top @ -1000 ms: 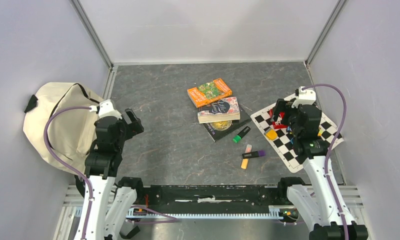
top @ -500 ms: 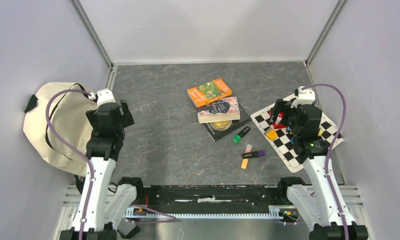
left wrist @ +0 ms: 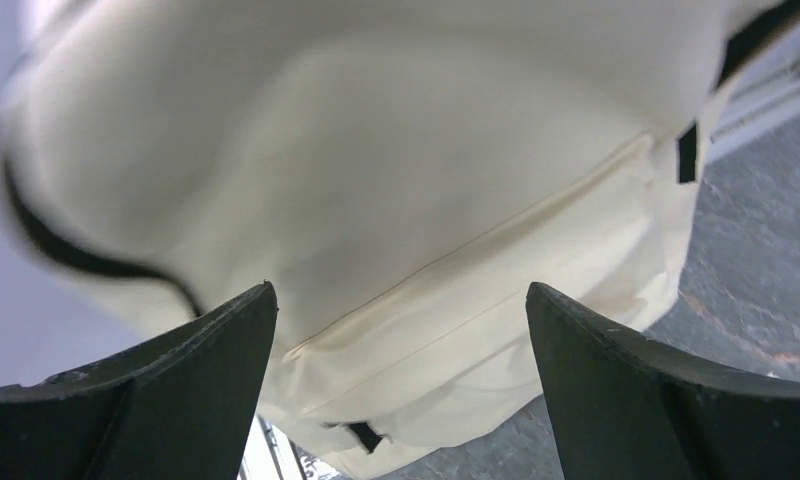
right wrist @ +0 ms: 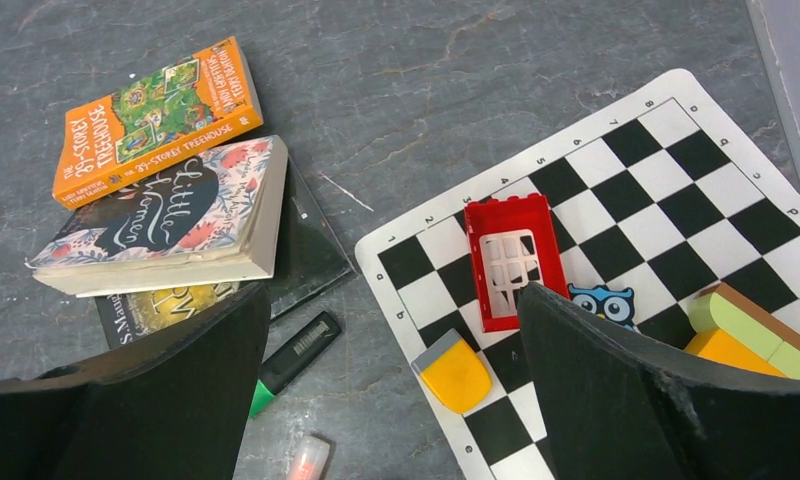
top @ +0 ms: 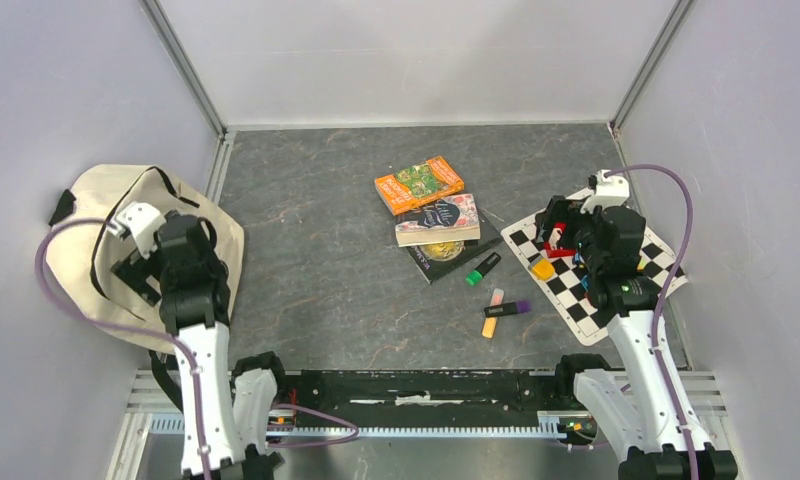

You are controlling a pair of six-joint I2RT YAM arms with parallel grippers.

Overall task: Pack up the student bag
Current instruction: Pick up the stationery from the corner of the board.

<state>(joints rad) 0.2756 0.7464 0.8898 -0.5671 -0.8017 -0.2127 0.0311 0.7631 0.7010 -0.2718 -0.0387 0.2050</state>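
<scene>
Student bag [top: 84,195] now under left gripper [top: 134,275]

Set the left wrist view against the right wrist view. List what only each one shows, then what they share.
Only the left wrist view: the student bag, cream fabric with black straps, filling most of the frame.
Only the right wrist view: the orange 39-Story Treehouse book, the Little Women book lying on a dark book, a green highlighter, and a chessboard mat carrying a red toy window frame, an owl piece and a yellow block.
Both: the grey stone-patterned table and that arm's own black jaws, wide apart, nothing between them.
</scene>
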